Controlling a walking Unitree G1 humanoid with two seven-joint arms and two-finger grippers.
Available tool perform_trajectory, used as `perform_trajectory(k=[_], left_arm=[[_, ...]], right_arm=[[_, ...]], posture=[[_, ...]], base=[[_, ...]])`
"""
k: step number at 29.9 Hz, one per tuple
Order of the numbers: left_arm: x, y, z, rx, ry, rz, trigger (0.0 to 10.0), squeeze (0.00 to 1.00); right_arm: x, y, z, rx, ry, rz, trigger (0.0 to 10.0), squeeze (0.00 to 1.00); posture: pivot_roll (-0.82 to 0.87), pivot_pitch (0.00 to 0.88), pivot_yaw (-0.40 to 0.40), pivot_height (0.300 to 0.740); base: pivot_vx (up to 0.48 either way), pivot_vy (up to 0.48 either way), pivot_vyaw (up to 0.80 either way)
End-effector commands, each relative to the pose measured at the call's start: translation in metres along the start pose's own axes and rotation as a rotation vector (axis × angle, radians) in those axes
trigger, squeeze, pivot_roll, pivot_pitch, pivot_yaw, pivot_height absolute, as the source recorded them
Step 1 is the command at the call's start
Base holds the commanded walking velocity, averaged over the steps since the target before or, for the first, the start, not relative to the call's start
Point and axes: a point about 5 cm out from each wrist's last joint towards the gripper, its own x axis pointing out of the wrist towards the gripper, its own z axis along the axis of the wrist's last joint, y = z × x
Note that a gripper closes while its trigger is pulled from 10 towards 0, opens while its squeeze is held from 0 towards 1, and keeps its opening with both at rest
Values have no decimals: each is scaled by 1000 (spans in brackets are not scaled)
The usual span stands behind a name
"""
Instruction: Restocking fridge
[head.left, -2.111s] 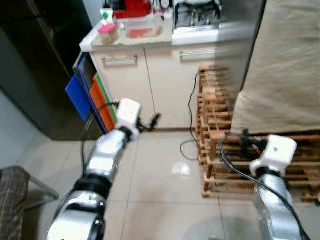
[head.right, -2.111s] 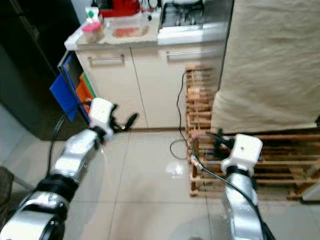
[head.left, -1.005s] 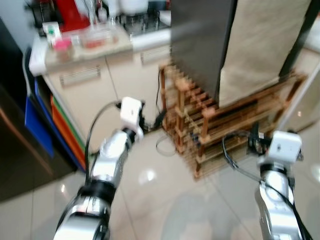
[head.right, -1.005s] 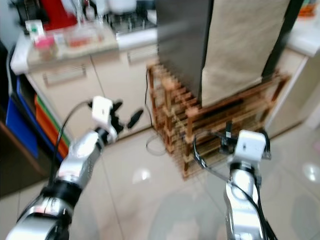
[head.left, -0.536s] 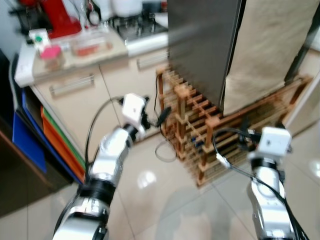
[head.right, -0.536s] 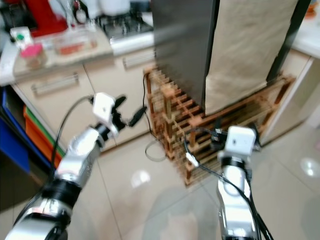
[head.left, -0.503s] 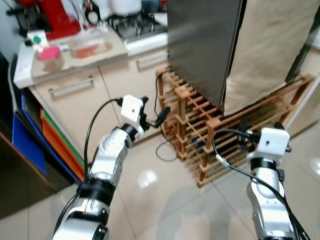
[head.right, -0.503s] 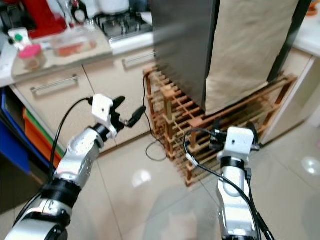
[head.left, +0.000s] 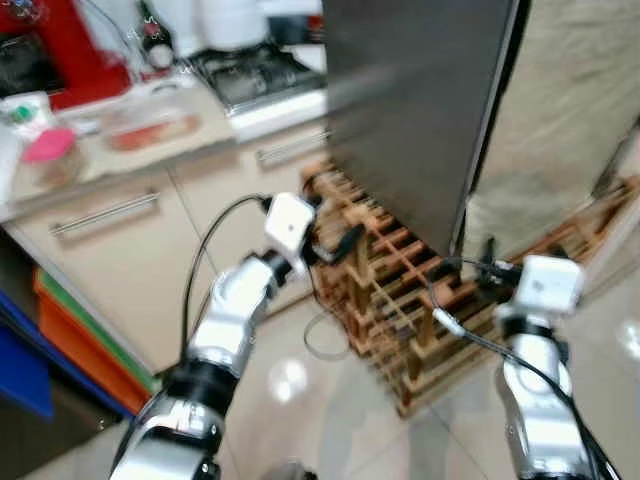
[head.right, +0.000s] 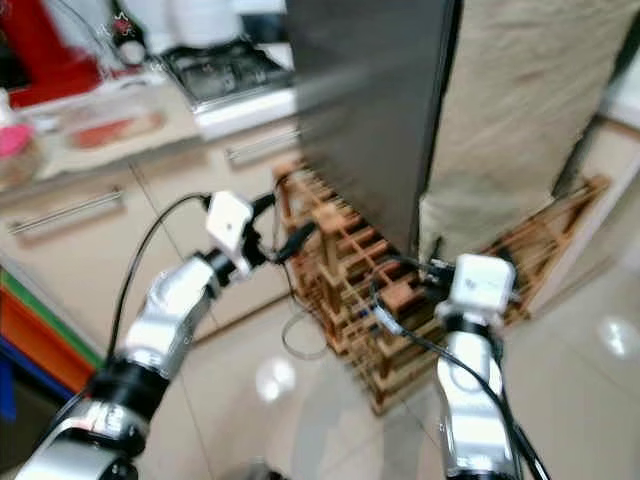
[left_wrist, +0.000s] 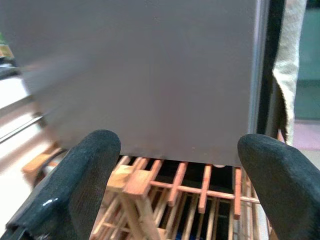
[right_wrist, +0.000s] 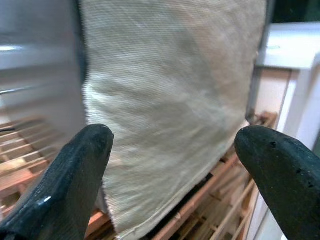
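Straight ahead of the robot stands the fridge (head.left: 420, 110), a tall dark grey box set on a wooden slatted pallet (head.left: 400, 300) and draped on its right side with a beige cloth (head.left: 570, 120). To its left runs a cream cabinet (head.left: 150, 250) with bar handles under a counter (head.left: 130, 140) carrying a clear tray of red food (head.left: 140, 128), a pink-lidded jar (head.left: 45, 160), a gas hob (head.left: 255, 72) and a red appliance (head.left: 50, 50). Orange and blue panels (head.left: 60, 340) stand beside the cabinet near the glossy tiled floor (head.left: 300, 400).

The left gripper (head.left: 335, 245) is raised at the pallet's near corner, just below the fridge's lower edge, touching nothing. The head views are blurred and show only its dark fingers side-on; the left wrist view settles the matter: the fingertips (left_wrist: 80, 180) stand wide apart, empty, with the grey fridge wall and pallet slats between them.

The right gripper (right_wrist: 175, 165) is held low before the pallet's right part. From the head its white wrist housing (head.left: 545, 285) and looped black cable (head.left: 455, 320) hide the fingers. The right wrist view shows them wide apart and empty, framing the hanging cloth, with a white frame (right_wrist: 290, 75) at one side
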Motion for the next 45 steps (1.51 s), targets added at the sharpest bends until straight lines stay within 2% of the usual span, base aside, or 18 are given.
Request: perform_trajectory(k=[1,7,10,11,12,14,16,17,21,22,26,28,30,34,37,41,45], left_arm=[[6,-5,10,17,-29,-30,10000,0],[4,-6,7,5,-22,-26,10000,0],[-1,2,0,-75,-5,37,10000,0],[-3,6,-6,-110,21,84,10000,0],[-6,15,-16,-167,63,175,10000,0],[-24,34,-42,-276,174,384,10000,0],[-42,42,-61,-272,273,495,10000,0],[-45,40,-64,-243,292,484,10000,0],[-46,36,-63,-214,284,452,10000,0],[-42,28,-62,-197,286,419,10000,0],[-34,18,-60,-188,263,373,10000,0],[-33,17,-60,-183,260,368,10000,0],[-31,18,-58,-166,252,375,10000,0],[-35,21,-56,-169,245,409,10000,0],[-38,20,-57,-208,226,420,10000,0],[-33,9,-49,-201,168,359,10000,0],[-28,5,-46,-204,151,326,10000,0]], right_arm=[[1,-4,2,2,-18,-24,10000,0],[1,-6,5,-11,-27,-37,10000,0],[0,-6,4,-12,-20,-40,10000,0],[0,-7,4,-20,-21,-48,10000,0],[-1,-7,6,-28,-24,-53,10000,0],[-6,-5,6,-51,-15,-35,10000,0],[-13,-2,2,-77,12,2,10000,0],[-16,-1,-1,-86,28,15,10000,0],[-18,0,-7,-99,58,33,10000,0],[-17,2,-13,-120,95,83,10000,0],[-12,-1,-14,-130,115,118,10000,0],[-12,-2,-13,-132,119,121,10000,0],[-9,-7,-12,-140,121,148,10000,0],[-3,-11,-11,-140,122,167,10000,0],[-1,-11,-9,-137,116,166,10000,0],[-1,-7,-8,-111,117,145,10000,0],[-3,-5,-9,-104,120,142,10000,0]], posture=[[-79,0,106,710],[-84,0,109,710],[-85,0,111,710],[-85,0,111,710],[-88,0,112,710],[-94,0,108,710],[-92,0,96,710],[-90,0,89,710],[-87,0,75,710],[-79,0,50,710],[-69,0,4,710],[-69,0,4,710],[-62,0,-35,710],[-60,2,-35,710],[-62,4,-32,710],[-76,1,-11,710],[-82,0,-2,710]], base=[[0,0,0],[0,0,0],[0,0,0],[0,0,0],[0,0,0],[0,0,0],[0,0,0],[0,0,0],[0,0,0],[0,0,0],[0,0,0],[0,0,0],[0,0,0],[0,0,0],[0,0,0],[0,-480,0],[0,-478,0]])
